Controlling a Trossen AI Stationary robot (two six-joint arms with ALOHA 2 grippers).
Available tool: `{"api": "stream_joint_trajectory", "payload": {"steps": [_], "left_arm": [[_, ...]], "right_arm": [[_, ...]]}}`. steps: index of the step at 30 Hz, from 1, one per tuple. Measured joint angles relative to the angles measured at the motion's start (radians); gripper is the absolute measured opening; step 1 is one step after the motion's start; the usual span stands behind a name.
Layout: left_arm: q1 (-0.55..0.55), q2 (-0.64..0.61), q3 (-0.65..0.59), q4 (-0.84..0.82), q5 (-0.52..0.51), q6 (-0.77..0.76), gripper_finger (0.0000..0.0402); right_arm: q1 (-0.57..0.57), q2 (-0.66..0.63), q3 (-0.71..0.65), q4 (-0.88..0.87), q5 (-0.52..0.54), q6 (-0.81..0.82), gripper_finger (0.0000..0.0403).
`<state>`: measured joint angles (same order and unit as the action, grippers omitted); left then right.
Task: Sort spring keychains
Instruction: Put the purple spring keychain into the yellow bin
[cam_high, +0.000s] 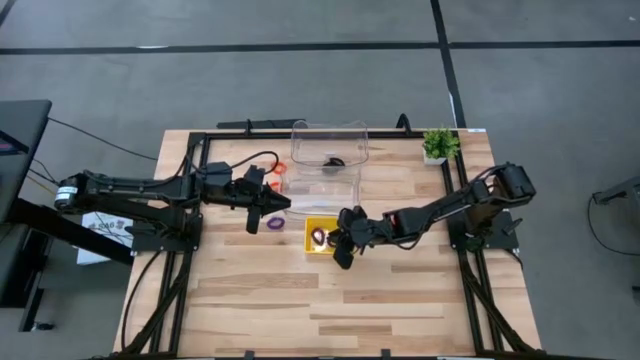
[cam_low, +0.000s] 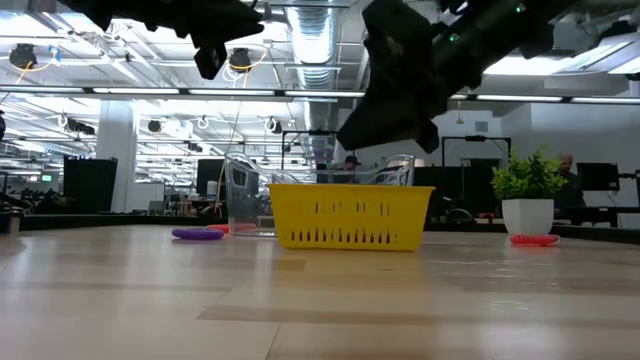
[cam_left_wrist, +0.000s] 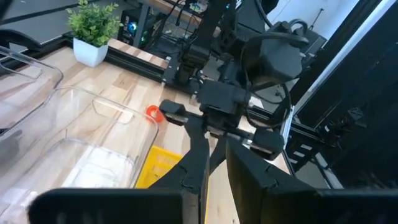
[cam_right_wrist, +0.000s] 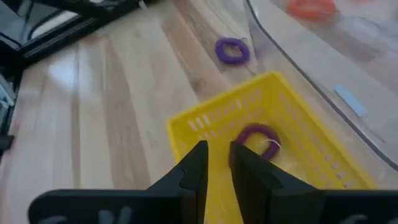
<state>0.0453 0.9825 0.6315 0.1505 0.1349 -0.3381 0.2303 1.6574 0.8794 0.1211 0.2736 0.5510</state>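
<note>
A yellow tray (cam_high: 322, 236) stands mid-table with a purple spring keychain (cam_right_wrist: 258, 140) lying in it. Another purple keychain (cam_high: 276, 224) lies on the wood to its left. Orange-red keychains (cam_high: 278, 168) lie by the clear bin's left side, and one more (cam_low: 535, 240) lies near the plant. A black keychain (cam_high: 335, 161) lies in the clear bin (cam_high: 328, 160). My right gripper (cam_right_wrist: 217, 165) is above the tray's near edge, slightly open and empty. My left gripper (cam_high: 257, 218) hovers left of the bin, slightly open and empty.
A small potted plant (cam_high: 438, 145) stands at the far right corner. Black arm frames and cables run along the table's left, right and far edges. Bare wood (cam_high: 330, 310) lies in front of the tray.
</note>
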Motion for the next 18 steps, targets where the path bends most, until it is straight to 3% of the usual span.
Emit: {"api": "stream_joint_trajectory", "payload": {"steps": [7, 18], "left_arm": [[-0.001, 0.0, -0.037, -0.006, -0.007, -0.053, 0.0053], [-0.022, 0.0, -0.251, -0.01, -0.032, -0.339, 0.0053]], "right_arm": [[0.047, -0.104, -0.001, -0.031, 0.114, -0.002, 0.006], [0.144, -0.319, -0.001, -0.125, 0.289, -0.101, 0.006]]}}
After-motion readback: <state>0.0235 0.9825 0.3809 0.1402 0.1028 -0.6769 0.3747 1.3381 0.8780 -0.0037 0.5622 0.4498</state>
